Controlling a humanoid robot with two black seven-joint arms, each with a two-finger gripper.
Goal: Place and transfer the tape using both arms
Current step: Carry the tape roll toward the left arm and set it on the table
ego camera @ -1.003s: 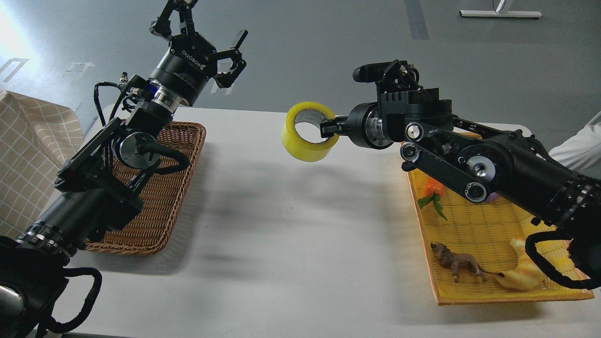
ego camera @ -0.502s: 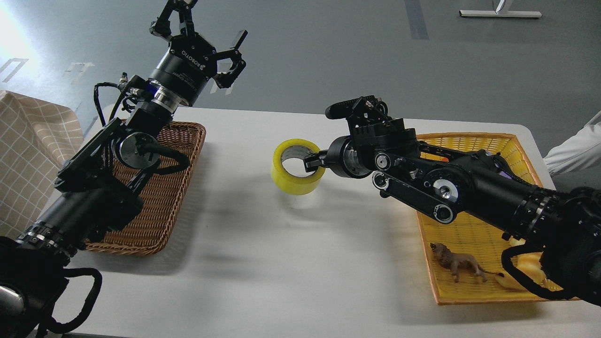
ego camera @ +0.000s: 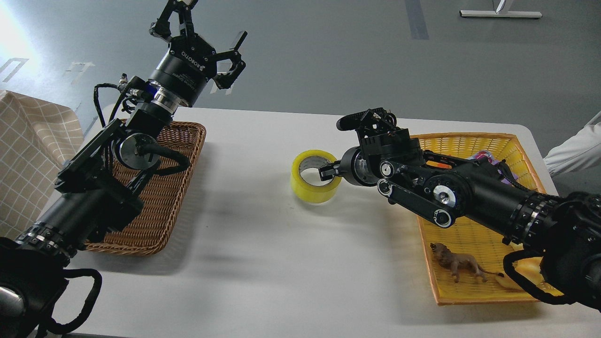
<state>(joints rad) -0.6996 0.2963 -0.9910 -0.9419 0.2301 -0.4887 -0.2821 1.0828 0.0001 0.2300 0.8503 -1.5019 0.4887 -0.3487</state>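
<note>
The tape (ego camera: 307,188), a yellow roll with a grey-white core, is held tilted just above the white table (ego camera: 263,263) near its middle, hole facing up. My right gripper (ego camera: 329,170) reaches in from the right and its fingers are closed over the roll's right wall, one inside the hole and one outside. My left gripper (ego camera: 199,33) is raised high above the table's back left, well away from the tape, with its fingers spread open and empty.
A brown wicker basket (ego camera: 169,206) lies under my left arm. A yellow tray (ego camera: 469,234) at the right holds a toy lion (ego camera: 458,265) and other small toys, partly hidden by my right arm. A checked cloth (ego camera: 28,155) is at the far left.
My right arm has lowered the tape from mid-air down to just above the table, then shifted it slightly right. The left arm has not moved.
</note>
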